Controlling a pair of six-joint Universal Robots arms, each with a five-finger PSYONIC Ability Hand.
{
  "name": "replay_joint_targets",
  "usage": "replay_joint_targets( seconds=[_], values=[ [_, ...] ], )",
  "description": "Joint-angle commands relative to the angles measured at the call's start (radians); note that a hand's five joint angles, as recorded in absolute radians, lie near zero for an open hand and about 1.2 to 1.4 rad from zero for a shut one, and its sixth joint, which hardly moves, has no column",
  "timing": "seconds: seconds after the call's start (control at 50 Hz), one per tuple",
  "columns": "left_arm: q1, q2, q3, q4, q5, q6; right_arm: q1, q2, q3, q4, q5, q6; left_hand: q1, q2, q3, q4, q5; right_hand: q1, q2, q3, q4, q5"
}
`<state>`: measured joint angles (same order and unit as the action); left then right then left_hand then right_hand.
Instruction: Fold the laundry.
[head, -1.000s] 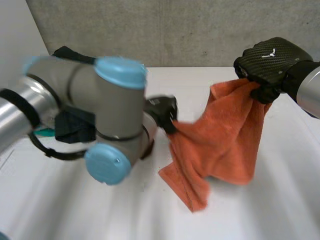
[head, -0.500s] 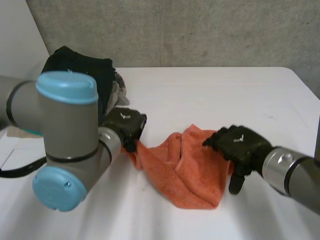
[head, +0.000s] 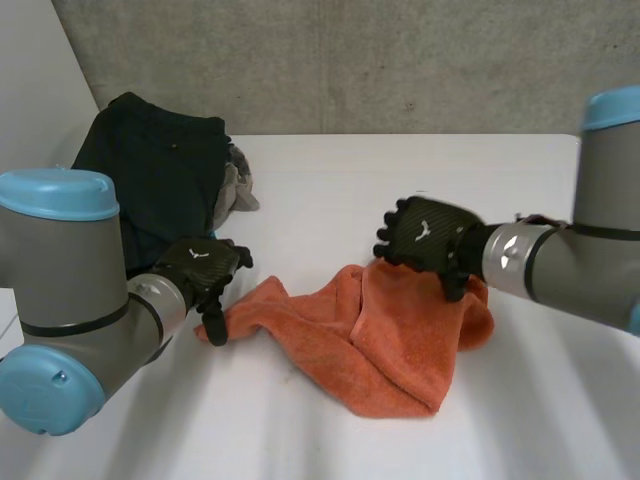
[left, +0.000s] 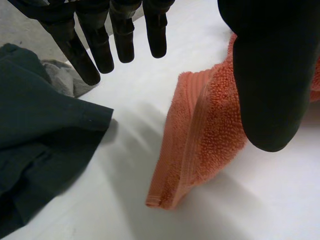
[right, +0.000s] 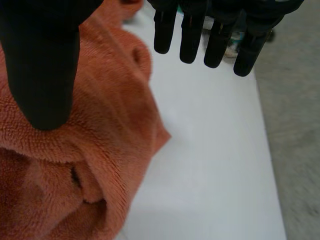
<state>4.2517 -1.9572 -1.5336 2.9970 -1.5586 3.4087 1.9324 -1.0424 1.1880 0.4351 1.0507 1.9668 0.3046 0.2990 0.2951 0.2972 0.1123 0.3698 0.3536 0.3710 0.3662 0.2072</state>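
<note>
Spanning the frame, a white table (head: 400, 170) meets a grey concrete wall (head: 350, 60) along the top; a dark garment (head: 160, 170) with a grey cloth (head: 238, 185) beside it lies upper left, its lower part hidden behind the left arm. The orange towel (head: 390, 340) lies crumpled at centre, its long axis running left to right and one hemmed corner pointing at the left hand (head: 205, 270); its upper right edge is hidden by the right hand (head: 425, 235). Both hands have straight fingers spread away from the thumb, grasping nothing; whether either thumb touches the towel is unclear.
</note>
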Motion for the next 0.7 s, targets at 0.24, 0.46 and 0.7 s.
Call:
replay_joint_targets(
  seconds=[0.24, 0.46, 0.7],
  values=[
    [-0.035, -0.220, 0.189, -0.035, 0.002, -0.039, 0.065, 0.281, -0.163, -0.067, -0.029, -0.046, 1.092, 1.097, 1.101, 1.099, 1.109, 0.899, 0.916, 0.898, 0.903, 0.887],
    [-0.044, -0.161, 0.732, 0.019, -0.096, -0.046, -0.013, 0.303, -0.727, -0.194, 0.231, 0.460, 1.092, 1.097, 1.101, 1.099, 1.109, 1.026, 1.043, 1.025, 1.030, 1.015],
    [-0.050, -0.101, 0.809, 0.221, -0.130, -0.058, -0.139, 0.030, -0.551, -0.404, 0.304, 0.811, 1.092, 1.097, 1.101, 1.099, 1.109, 1.026, 1.043, 1.025, 1.030, 1.015]
  ],
)
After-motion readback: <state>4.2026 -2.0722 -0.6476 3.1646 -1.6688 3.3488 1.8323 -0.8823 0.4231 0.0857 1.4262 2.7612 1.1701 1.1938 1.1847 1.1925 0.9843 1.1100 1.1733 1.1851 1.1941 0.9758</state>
